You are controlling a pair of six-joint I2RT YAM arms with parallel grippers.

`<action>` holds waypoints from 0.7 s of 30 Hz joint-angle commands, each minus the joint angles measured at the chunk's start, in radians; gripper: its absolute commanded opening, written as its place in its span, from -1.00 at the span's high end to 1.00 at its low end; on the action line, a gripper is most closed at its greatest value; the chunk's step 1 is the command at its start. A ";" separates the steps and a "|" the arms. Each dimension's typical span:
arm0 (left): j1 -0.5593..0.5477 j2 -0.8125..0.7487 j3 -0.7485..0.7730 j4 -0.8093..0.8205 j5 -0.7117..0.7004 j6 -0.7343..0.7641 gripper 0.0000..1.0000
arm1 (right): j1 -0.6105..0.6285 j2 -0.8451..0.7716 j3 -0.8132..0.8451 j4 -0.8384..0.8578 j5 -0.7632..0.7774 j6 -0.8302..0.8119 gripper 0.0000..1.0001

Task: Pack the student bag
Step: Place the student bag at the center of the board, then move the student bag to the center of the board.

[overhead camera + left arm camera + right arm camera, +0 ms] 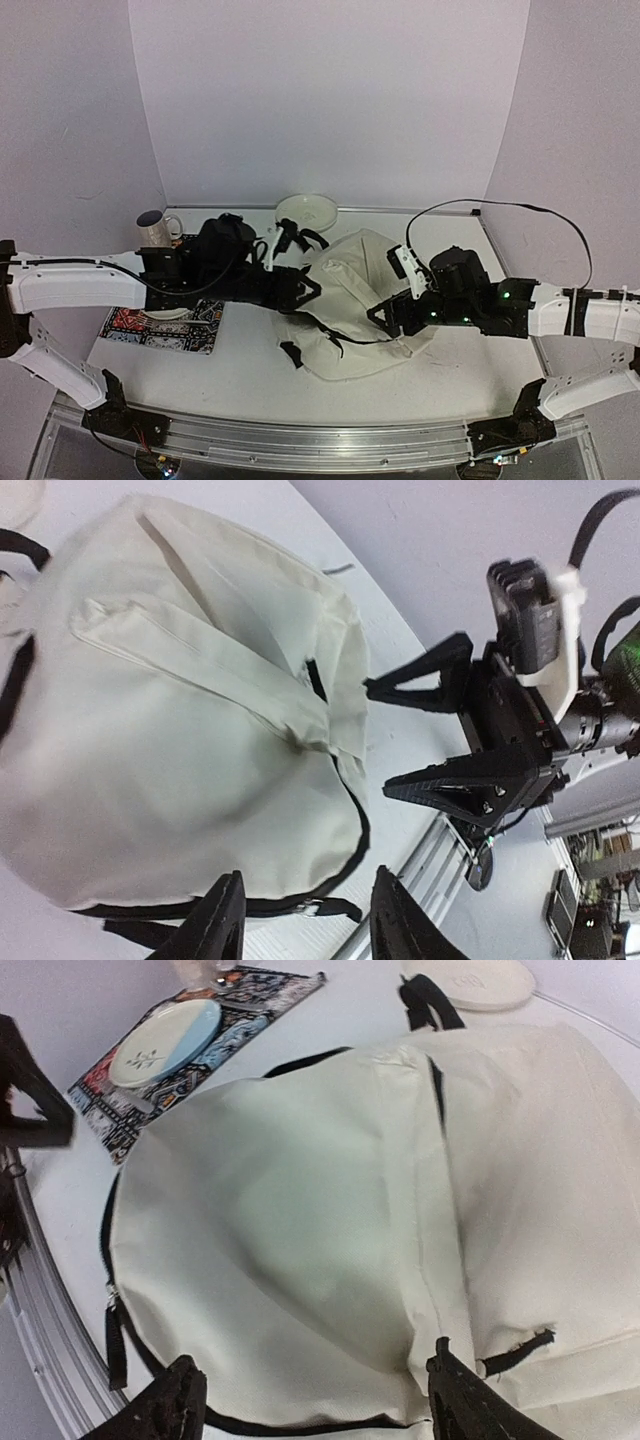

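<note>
- Both pincers gape, empty: left gripper (310, 878) at the bag's (352, 275) 9 o'clock, right gripper (315, 1352) at its 3.
- Bag lies flat mid-table, seemingly zipped.
- Pinch the zipper pull (110, 1302) at 7 o'clock squarely; brace fabric opposite.

The student bag (300, 1220) — soft, matt cream cloth; the plate (165, 1040) — glossy glazed.
</note>
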 commanded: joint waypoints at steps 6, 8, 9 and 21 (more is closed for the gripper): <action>0.235 -0.050 -0.181 -0.078 -0.065 -0.055 0.08 | -0.161 0.126 0.053 -0.138 0.030 0.220 -0.73; 0.258 -0.018 -0.195 -0.077 -0.064 -0.060 0.09 | -0.200 0.155 0.053 -0.113 0.031 0.217 -0.73; 0.266 -0.003 -0.199 -0.075 -0.070 -0.061 0.09 | -0.221 0.172 0.054 -0.097 0.030 0.212 -0.73; 0.271 0.195 -0.169 0.141 0.122 -0.084 -0.30 | -0.377 0.467 0.234 0.088 -0.052 0.043 -0.74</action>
